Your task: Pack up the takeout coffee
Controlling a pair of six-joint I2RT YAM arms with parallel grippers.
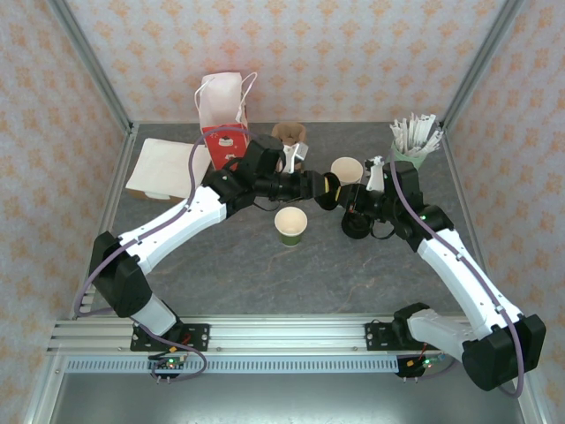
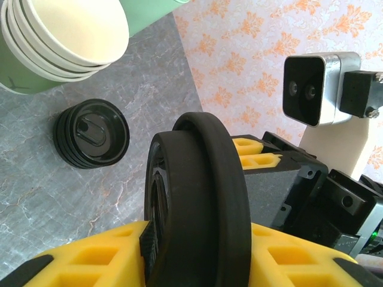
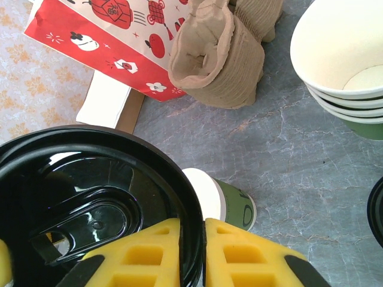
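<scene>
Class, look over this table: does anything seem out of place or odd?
Yes: the round black plastic lid between the left pincer and right pincer shows two rims, so it looks like two lids stuck together.

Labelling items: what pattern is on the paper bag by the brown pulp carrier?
Paper bag: red and white with small cartoon motifs; best in right wrist view.

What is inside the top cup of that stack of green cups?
Nothing: the top cup shows a bare cream wall and bottom. Of the cups nested under it, just rims and a green outer wall show; their insides are covered.
</scene>
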